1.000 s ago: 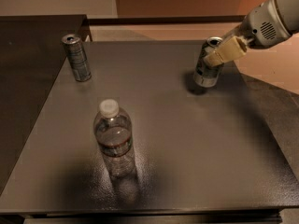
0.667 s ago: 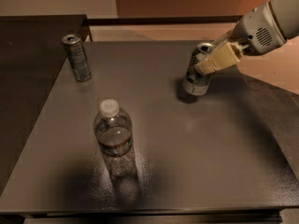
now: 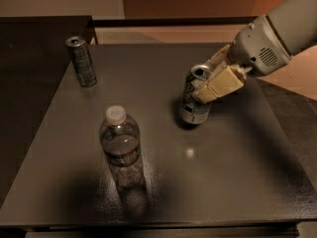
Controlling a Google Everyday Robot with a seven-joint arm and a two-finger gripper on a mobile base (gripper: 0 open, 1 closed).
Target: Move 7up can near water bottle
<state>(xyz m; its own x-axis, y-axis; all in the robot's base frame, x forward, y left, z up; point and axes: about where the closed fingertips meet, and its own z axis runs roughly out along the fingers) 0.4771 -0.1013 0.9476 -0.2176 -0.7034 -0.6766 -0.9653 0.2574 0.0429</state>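
The gripper (image 3: pixel 204 86) is seen at the right of the table (image 3: pixel 237 162), reached in from the upper right on the grey-white arm (image 3: pixel 267 43). It is clamped around the 7up can (image 3: pixel 193 110): one tan finger (image 3: pixel 220 83) is pressed across the can's upper side, and the other is partly hidden behind the rim. The can is held slightly tilted, with its silver top leaned towards the arm. Its base is seen low over a dark shadow, but whether it touches the table cannot be told. The water bottle (image 3: pixel 121 148) is found upright at the front left, well apart from the can, with open tabletop between them. A slimmer dark can (image 3: pixel 81 61) is placed upright near the back-left corner, far from both.
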